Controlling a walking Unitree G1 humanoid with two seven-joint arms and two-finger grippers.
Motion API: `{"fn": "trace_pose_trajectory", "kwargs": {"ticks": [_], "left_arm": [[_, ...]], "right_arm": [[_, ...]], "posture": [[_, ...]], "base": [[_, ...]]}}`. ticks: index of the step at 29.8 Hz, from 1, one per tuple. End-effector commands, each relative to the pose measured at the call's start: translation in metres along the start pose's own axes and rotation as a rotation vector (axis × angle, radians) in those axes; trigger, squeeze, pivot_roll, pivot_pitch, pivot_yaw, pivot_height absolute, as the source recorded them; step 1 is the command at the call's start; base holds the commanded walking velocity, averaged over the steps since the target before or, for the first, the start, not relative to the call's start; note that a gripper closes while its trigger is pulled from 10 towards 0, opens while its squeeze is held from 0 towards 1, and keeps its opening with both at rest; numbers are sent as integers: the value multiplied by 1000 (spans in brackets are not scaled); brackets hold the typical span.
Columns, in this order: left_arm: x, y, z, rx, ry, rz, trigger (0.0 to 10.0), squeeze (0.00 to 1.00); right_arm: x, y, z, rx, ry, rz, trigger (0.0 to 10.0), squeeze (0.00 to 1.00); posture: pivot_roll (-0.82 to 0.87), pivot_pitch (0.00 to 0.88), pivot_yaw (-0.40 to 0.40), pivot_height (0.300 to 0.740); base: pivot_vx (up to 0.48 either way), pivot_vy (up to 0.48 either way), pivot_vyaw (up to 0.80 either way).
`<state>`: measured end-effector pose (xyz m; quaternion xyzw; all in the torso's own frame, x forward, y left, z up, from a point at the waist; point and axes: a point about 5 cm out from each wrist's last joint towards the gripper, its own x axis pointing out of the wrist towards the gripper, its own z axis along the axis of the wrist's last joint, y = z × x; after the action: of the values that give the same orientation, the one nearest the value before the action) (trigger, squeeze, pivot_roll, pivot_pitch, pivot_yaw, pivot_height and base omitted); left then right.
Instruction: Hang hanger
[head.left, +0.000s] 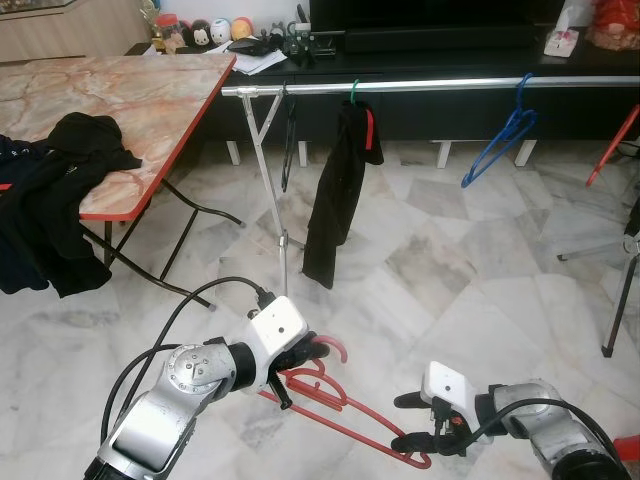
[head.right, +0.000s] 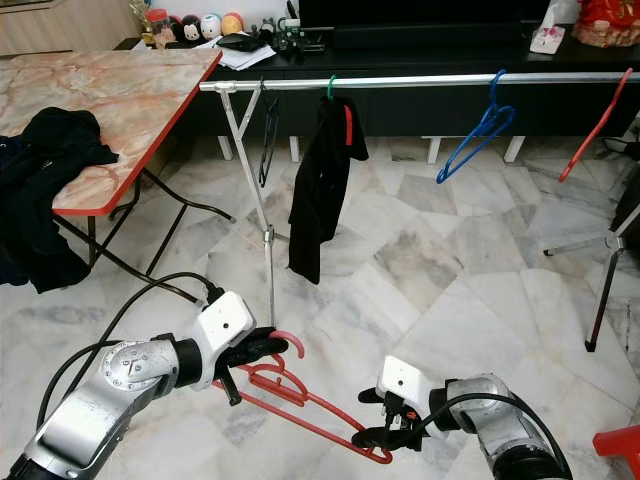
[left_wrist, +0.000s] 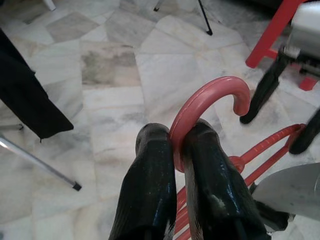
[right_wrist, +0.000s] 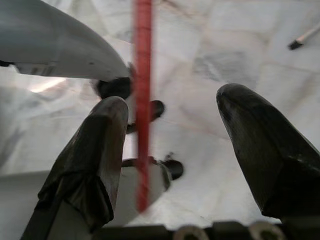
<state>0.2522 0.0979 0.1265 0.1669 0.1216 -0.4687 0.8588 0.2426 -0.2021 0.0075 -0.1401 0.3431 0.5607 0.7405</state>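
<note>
A red plastic hanger hangs low over the marble floor between my two arms. My left gripper is shut on the neck of its curved hook, which sticks out past the black fingers. My right gripper is open at the hanger's far lower end. The thin red bar runs between its spread fingers, close to one of them. Ahead, a silver clothes rail spans the room at about table height.
On the rail hang a black garment on a green hanger, a black hanger, a blue hanger and a red hanger. A folding marble-top table with black clothes stands left. A dark cabinet lies behind.
</note>
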Motion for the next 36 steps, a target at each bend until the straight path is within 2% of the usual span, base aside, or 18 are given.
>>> {"fn": "trace_pose_trajectory", "kwargs": {"ticks": [1,6,7,8,9,10,17,36], "left_arm": [[1,0,3,16,5,0,10000,0],[1,1,3,17,5,2,10000,0],[1,1,2,17,5,3,10000,0],[1,1,2,17,6,4,10000,0],[1,1,2,17,6,4,10000,0],[1,1,2,17,6,5,10000,0],[1,2,3,17,6,8,10000,0],[0,4,3,22,7,13,10000,0]], "right_arm": [[7,9,-9,23,22,41,10000,0],[9,11,-14,13,59,45,10000,0],[9,12,-15,9,72,49,7922,0],[9,12,-18,7,86,48,3765,0],[9,12,-18,8,88,45,3765,0],[8,11,-19,7,92,44,0,0],[4,9,-21,-15,126,29,0,0],[8,9,-24,-29,143,24,0,0]], "posture": [[-85,44,36,740],[-85,44,36,740],[-85,44,36,740],[-85,44,36,740],[-85,44,36,740],[-84,48,36,740],[-85,52,36,740],[-83,55,37,740]], "base": [[0,0,0],[0,0,0],[0,0,0],[0,0,0],[0,0,0],[0,0,0],[0,0,0],[0,0,0]]}}
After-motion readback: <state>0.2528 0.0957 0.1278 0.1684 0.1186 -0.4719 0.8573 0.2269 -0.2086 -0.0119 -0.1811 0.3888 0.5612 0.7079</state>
